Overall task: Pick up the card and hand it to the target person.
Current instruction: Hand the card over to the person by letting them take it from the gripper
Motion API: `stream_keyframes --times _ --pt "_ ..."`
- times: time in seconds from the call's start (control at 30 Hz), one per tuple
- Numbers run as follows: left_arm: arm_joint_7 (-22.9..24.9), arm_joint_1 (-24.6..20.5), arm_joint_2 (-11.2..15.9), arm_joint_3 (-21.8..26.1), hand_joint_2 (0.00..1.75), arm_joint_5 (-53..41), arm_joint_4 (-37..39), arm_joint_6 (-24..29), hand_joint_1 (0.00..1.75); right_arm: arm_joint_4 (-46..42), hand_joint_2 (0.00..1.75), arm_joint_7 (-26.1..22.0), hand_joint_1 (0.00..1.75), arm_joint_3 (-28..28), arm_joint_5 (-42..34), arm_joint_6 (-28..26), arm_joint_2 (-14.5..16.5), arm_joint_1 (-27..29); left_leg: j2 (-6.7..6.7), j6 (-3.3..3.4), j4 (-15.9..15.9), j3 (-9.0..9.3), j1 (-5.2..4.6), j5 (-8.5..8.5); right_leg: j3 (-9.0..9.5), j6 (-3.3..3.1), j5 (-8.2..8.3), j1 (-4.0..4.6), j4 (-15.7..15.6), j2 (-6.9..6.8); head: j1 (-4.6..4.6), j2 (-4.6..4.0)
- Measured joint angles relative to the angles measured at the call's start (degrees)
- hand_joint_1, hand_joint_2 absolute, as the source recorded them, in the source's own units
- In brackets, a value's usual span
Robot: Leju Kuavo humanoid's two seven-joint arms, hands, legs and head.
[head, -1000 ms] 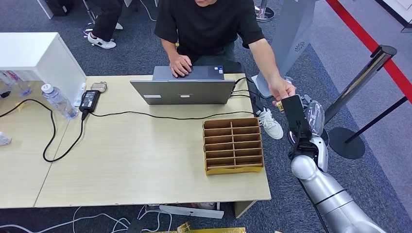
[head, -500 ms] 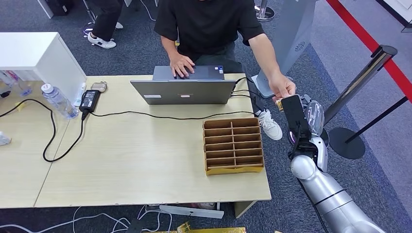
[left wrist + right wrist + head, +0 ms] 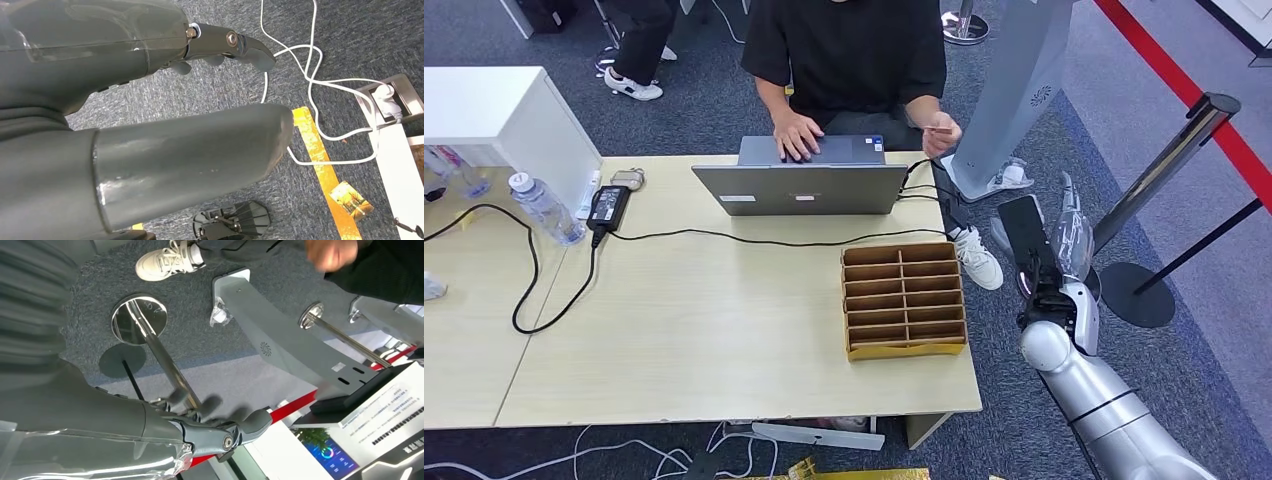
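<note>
Small tan card [image 3: 941,128] sits in the seated person's hand [image 3: 937,137], upper centre: handover judged complete. Right hand [image 3: 1046,245] extended, released, empty; left hand [image 3: 150,100] holds nothing.

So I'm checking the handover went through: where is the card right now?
In the head view the card is pinched in the person's hand, raised near their chest just right of the laptop, well clear of the robot's right hand.
</note>
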Motion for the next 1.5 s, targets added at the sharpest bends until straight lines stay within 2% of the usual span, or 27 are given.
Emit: stream_keyframes --times 0.2,0.4,0.6,0.73,0.87,0.97,1.13,1.33,1.5 --pt "-0.01 0.02 0.02 0.01 0.0 -0.03 0.0 -0.01 0.0 -0.05 0.0 -0.03 0.0 -0.04 0.43 -1.19 0.0 0.12 0.0 0.0 0.0 0.0 0.0 0.0 0.0 0.0 0.0 0.0 0.0 0.01 -0.01 0.0" --pt "-0.19 0.43 0.05 0.01 0.0 -0.03 0.0 0.02 0.0 -1.95 0.0 -3.01 0.0 -1.26 3.37 -1.57 0.41 2.62 0.0 0.0 0.0 0.0 0.0 0.0 0.0 0.0 0.0 0.0 0.0 0.0 -0.01 0.0" --pt "-0.2 0.63 0.2 0.01 0.0 -0.03 0.0 0.03 0.0 -3.31 0.0 -3.39 0.0 -2.4 3.79 -1.57 0.94 3.96 0.01 0.0 0.0 0.01 0.0 0.0 0.0 0.0 0.0 0.0 0.0 0.01 -0.01 0.0" --pt "-0.27 0.82 0.28 0.03 0.0 0.08 0.0 0.19 0.0 -4.55 1.75 -5.57 0.0 -3.4 4.85 -1.57 1.55 5.46 0.0 0.0 0.0 0.03 0.0 0.0 0.02 0.0 0.0 0.0 0.0 0.0 0.0 0.0" --pt "-0.57 1.92 0.33 0.16 0.0 0.68 0.01 0.46 0.0 -8.49 1.75 -11.13 0.0 -5.58 4.91 -1.59 4.18 11.15 -0.02 -0.01 -0.01 0.01 0.03 -0.01 0.0 -0.02 -0.03 0.03 0.0 -0.02 -0.01 0.0" --pt "-0.93 2.49 0.41 0.26 0.0 1.71 0.02 0.77 0.0 -12.16 1.75 -15.18 0.0 -7.74 5.29 -1.61 7.46 16.75 -0.04 -0.02 -0.03 -0.01 0.06 -0.03 -0.01 -0.05 -0.07 0.07 -0.01 -0.06 -0.01 0.0" --pt "-1.8 2.78 0.45 0.67 0.0 3.1 0.02 1.18 0.0 -16.07 1.75 -17.8 0.0 -10.84 7.89 -1.62 12.31 24.29 -0.02 -0.03 -0.05 0.0 0.06 -0.04 -0.01 -0.05 -0.07 0.07 -0.01 -0.04 0.0 0.0" --pt "-2.18 2.9 0.45 0.85 0.0 3.43 0.03 1.46 0.0 -18.18 1.75 -18.23 0.0 -13.05 7.06 -1.6 15.63 27.89 0.03 -0.02 -0.04 0.04 0.05 -0.03 0.01 -0.01 -0.03 0.06 -0.01 0.03 0.01 0.0" --pt "-1.59 2.93 0.45 1.33 0.0 3.49 0.04 1.89 0.0 -18.61 1.75 -22.21 0.0 -13.69 2.79 -1.58 18.73 30.01 0.04 -0.03 -0.04 0.02 0.06 -0.03 -0.01 -0.02 -0.03 0.06 -0.01 0.04 0.01 0.0"
